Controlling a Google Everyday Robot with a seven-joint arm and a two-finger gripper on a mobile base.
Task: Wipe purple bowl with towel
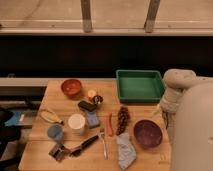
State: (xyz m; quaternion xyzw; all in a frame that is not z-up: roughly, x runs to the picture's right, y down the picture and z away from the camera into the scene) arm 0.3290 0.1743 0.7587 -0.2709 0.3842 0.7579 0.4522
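Towel, a crumpled pale-blue cloth, lay at the near edge of the wooden table, just left of the round, shallow, empty purple bowl. The gripper hung just beyond the bowl, partly hidden by the white arm, jaws apart and gripping nothing. Farther back sat a rectangular green bin.

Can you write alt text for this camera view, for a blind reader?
A purple bowl and a pale blue towel lie side by side on a cluttered wooden table, with a green tray behind. The robot's white arm rises at the right; its gripper is partly visible.
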